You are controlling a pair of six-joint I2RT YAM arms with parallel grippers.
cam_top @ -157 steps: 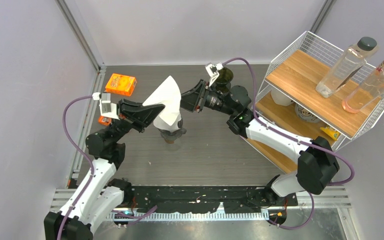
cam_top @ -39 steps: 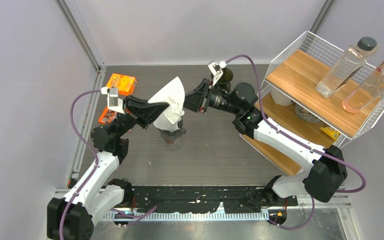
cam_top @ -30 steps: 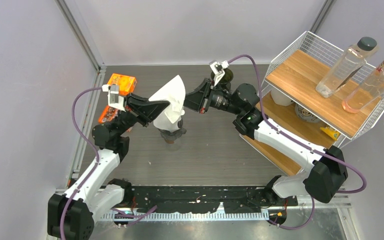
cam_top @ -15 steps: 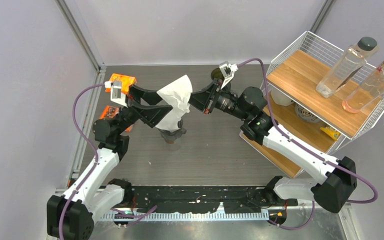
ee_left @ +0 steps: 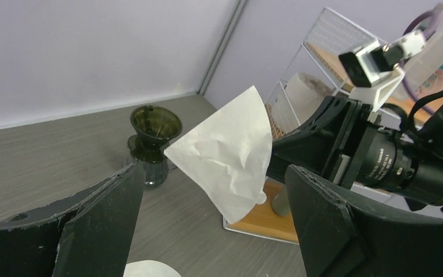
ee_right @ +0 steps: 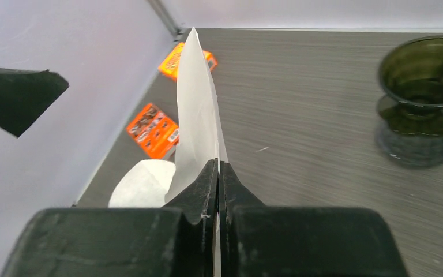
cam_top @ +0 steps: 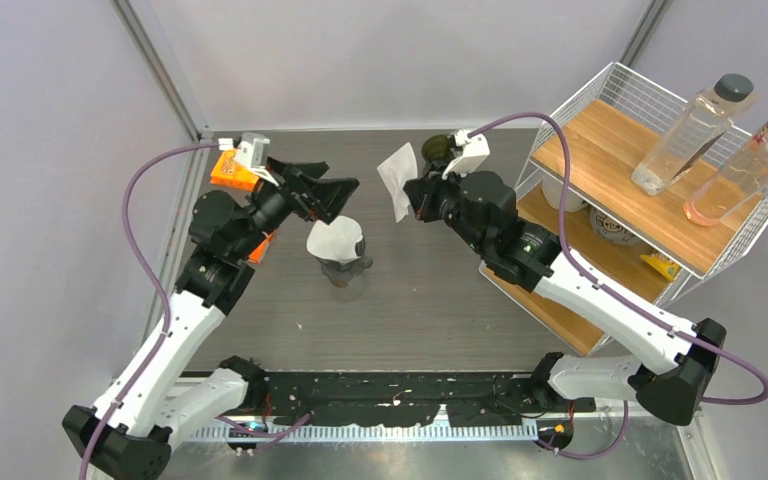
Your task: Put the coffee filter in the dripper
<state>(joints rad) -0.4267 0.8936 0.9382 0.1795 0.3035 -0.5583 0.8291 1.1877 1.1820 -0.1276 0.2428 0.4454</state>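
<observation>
From above, grey walls close the far and left edges of the bench, and a wire shelf takes up its right edge. The dripper, dark green glass, stands at the far edge, just left of the shelf. The right hand hangs near the dripper's near-left side, pinched tight on the coffee filter, which is up in the air and apart from the dripper. The left hand is spread wide and holds nothing. It sits above a stack of white filters on a dark stand near the bench's middle. There is open room between the two hands. Two orange packets lie along the left edge.

From the left wrist, the filter shows between the wide black fingers. It is a white, creased, flattened cone with its point up, gripped at its lower right edge. The dripper stands upright behind it with its funnel mouth up, and the filter's left corner overlaps its lower right side.

From the right wrist, the jaws press together on the filter, which is seen edge-on as a thin upright blade. The dripper sits off to the right, well apart from the paper.
</observation>
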